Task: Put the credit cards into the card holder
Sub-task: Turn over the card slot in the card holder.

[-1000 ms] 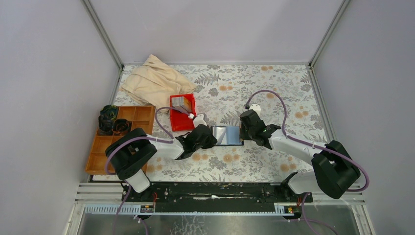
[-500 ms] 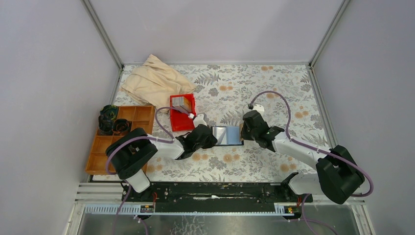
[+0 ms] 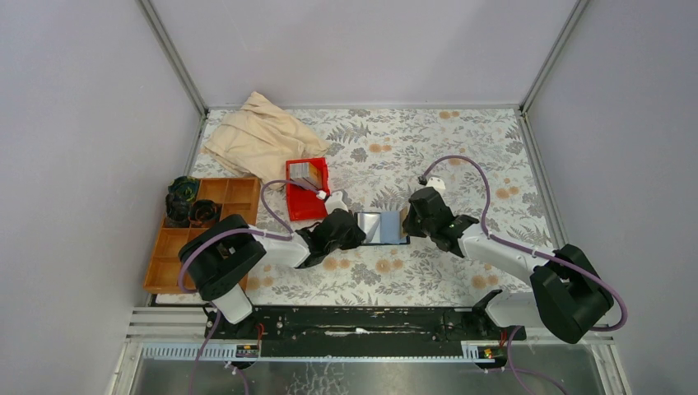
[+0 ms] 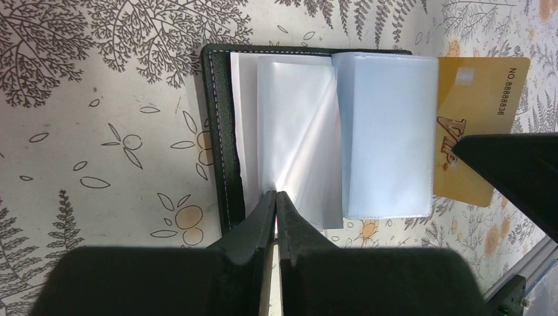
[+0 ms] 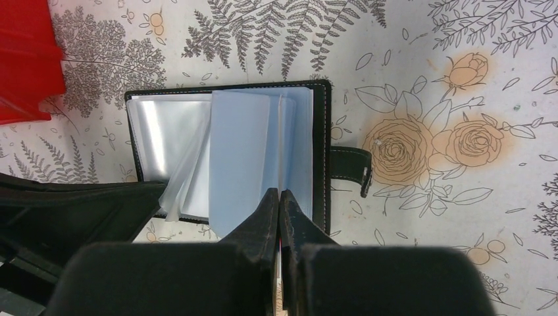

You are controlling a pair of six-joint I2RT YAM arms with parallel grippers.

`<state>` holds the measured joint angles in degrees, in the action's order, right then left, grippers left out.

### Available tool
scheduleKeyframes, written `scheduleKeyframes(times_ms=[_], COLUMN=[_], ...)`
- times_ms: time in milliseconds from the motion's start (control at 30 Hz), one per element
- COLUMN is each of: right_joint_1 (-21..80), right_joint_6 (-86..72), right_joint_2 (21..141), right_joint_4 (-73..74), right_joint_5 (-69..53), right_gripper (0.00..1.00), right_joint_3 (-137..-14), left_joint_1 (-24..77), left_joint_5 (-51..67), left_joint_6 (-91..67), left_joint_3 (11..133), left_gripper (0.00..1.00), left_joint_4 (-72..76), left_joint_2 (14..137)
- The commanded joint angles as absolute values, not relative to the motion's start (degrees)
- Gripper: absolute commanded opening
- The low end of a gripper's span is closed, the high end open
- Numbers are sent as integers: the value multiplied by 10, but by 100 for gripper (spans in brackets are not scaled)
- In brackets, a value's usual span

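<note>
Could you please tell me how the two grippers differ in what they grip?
The left gripper pinches a clear sleeve of the card holder; the right gripper grips the gold card, partly tucked among sleeves. From above, the left gripper is at the holder's left end, the right gripper at its right. Both are shut.

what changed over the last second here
The right gripper, shut on the tan plastic VIP card, edged slightly right, away from the middle of the open black leather card holder; the card now shows at its right edge. The left gripper kept pinching a clear plastic sleeve page; holder unmoved.
</note>
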<state>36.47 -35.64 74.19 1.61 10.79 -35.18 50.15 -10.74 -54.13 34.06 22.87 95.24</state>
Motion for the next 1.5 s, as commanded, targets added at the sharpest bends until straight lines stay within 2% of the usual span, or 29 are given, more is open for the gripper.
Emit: scheduleKeyframes(times_ms=[0,1467], right_joint_1=[361,370], right_joint_6=[-374,-409], right_joint_2=[719,778], right_joint_4=[-22,-145], right_joint_5=[92,9], right_gripper=[0,0], right_joint_3=[-354,-377], left_joint_1=[499,499], left_joint_5=[-114,-116], left_joint_6=[-535,-535], left_joint_3=[328,307], left_gripper=[9,8], left_joint_4=[188,190], left_joint_2=[983,973])
